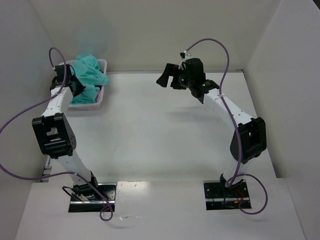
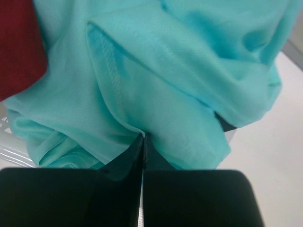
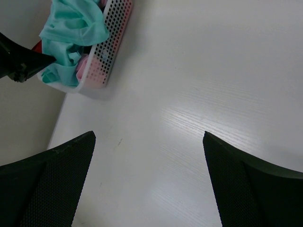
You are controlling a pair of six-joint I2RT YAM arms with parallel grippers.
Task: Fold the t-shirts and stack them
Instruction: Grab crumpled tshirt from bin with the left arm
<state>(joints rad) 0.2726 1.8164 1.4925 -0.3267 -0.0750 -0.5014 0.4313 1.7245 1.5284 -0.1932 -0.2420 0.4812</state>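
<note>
The teal t-shirt is bunched up over the white basket at the table's far left. My left gripper is shut on a fold of the teal t-shirt, the jaws pinched together on the cloth at the left gripper's tips. A dark red t-shirt lies beside it on the left. The light pink t-shirt shows inside the basket, under the teal t-shirt. My right gripper hangs over the table's far middle. The right gripper is open, with only bare table between its fingers.
The basket sits in the far left corner against the white walls. White enclosure walls stand at the left, back and right. The white tabletop stretches between the two arms.
</note>
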